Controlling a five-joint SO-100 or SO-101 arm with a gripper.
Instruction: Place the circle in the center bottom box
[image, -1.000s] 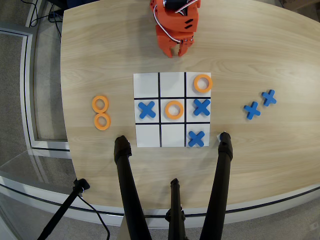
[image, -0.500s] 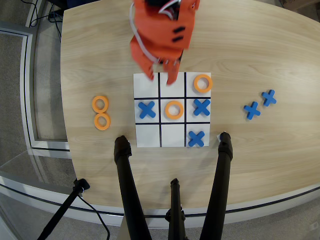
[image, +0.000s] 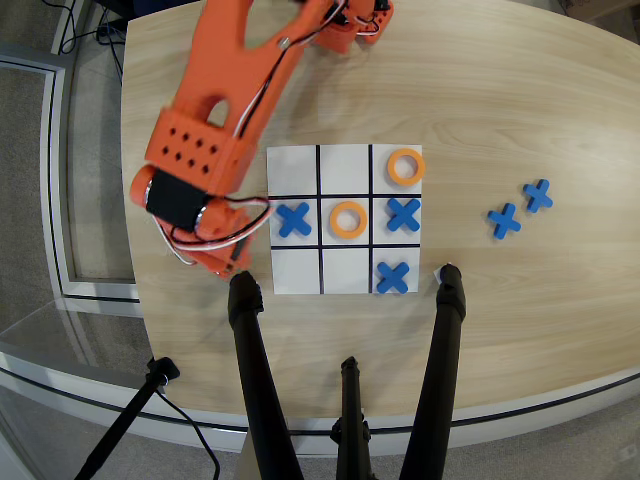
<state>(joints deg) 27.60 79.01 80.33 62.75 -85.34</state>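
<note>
Arm (image: 215, 130) hangs left of my grid sheet (image: 345, 275), probably above spare rings; finger state unseeable.

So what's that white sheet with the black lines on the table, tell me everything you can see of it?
The grid sheet is a flat white square, apparently paper, lying on the wooden table. Black lines split it into nine cells. Orange rings sit in the centre cell and the top-right cell of the overhead view. Blue crosses fill the middle-left, middle-right and bottom-right cells. Four cells are empty. The orange arm hangs beside its left edge.
</note>
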